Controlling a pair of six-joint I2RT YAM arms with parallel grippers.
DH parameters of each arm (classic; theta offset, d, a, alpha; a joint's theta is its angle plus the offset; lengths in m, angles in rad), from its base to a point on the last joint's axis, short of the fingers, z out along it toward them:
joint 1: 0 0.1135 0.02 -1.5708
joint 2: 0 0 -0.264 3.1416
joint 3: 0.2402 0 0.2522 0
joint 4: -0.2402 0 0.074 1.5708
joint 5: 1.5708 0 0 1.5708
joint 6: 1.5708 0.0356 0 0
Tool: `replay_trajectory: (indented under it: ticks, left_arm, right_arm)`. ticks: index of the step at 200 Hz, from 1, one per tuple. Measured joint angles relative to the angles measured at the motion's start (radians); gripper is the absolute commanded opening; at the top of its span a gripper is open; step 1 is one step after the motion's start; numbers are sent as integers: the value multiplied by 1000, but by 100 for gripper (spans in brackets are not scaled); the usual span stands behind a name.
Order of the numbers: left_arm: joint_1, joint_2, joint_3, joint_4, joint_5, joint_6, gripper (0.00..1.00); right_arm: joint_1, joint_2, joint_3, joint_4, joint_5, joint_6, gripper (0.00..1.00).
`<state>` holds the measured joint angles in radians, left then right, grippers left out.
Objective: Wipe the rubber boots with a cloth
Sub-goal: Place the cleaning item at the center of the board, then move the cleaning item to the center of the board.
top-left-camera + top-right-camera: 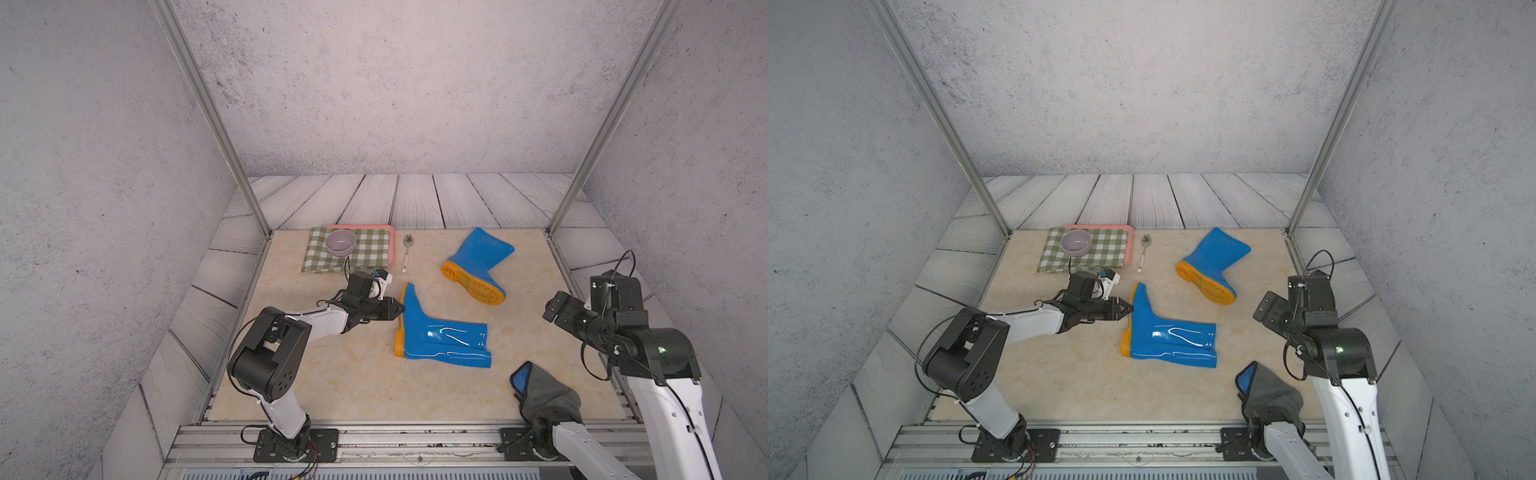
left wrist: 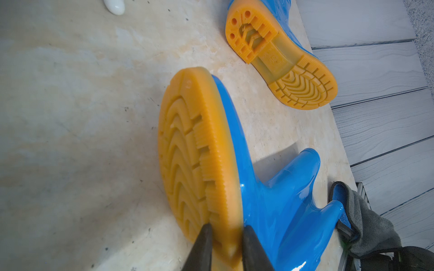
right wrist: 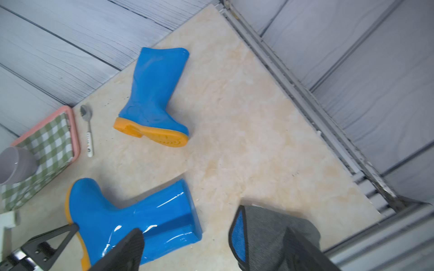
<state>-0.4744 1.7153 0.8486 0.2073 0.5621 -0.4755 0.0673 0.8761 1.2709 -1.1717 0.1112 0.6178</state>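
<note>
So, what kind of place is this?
Probably a staged robot test cell, not a real home: aluminium frame posts, printed plank panels, robot arms bolted to a metal rail.

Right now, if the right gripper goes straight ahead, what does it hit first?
The right gripper would probably meet bare table between the cloth and the near boot, though depth is unclear.

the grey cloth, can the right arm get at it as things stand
Probably yes, awkwardly. Nothing stands between the open right gripper and the grey cloth, but it lies just in front of that arm's own base, forcing a tight fold back.
</note>
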Motion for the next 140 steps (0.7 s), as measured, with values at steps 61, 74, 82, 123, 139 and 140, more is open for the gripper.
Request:
replay_trajectory:
  ticks: [61,74,82,123,139,140]
  left_arm:
    - [0,6,13,-17,3,0,24]
    - [0,7,13,-17,5,0,24]
    - [0,7,13,-18,5,0,24]
    - [-2,7,14,-18,5,0,24]
    - [-3,7,14,-16,4,0,24]
    - [-3,7,14,-16,4,0,24]
  right_arm:
    - [35,-109,-426,72,-287,96,93]
    - [36,-152,-477,61,-316,113,93]
    - [37,-179,-498,53,-331,124,93]
    - [41,-273,-549,-21,-363,157,93]
    - [45,-303,-548,-56,-335,177,94]
    - [45,-304,-548,-58,-332,179,94]
